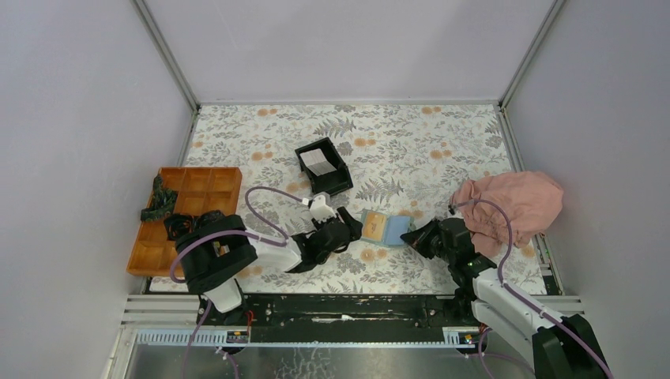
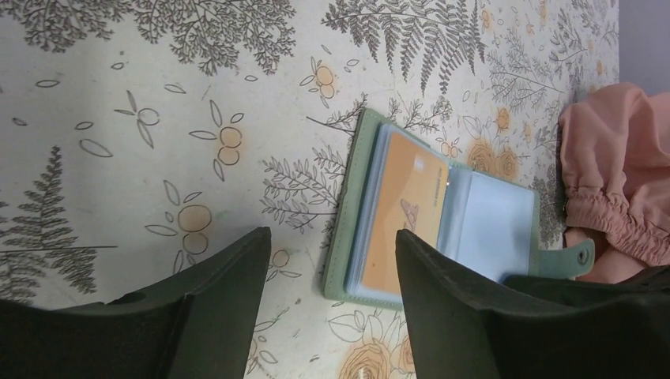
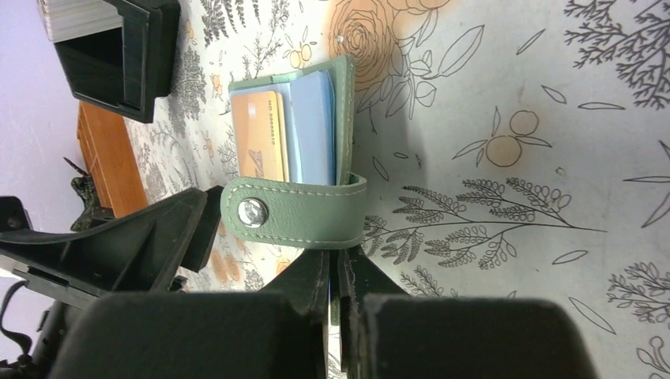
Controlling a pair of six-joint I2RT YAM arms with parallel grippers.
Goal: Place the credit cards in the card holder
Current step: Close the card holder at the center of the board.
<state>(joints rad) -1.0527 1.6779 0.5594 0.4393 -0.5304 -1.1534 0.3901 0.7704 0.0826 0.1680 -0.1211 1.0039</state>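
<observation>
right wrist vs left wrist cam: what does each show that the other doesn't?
Right wrist only: black box holding pale credit cards, orange tray, and the right gripper shut on the card holder at its edge below the strap.
Left wrist only: pink cloth, and the left gripper open, holding nothing.
Both: the card holder lying open, an orange card in a sleeve, its snap strap, and the floral table cover.

Left gripper (image 2: 332, 245) low, jaws parted; right gripper (image 3: 336, 264) low, jaws clamped on card holder (image 3: 296, 215).
</observation>
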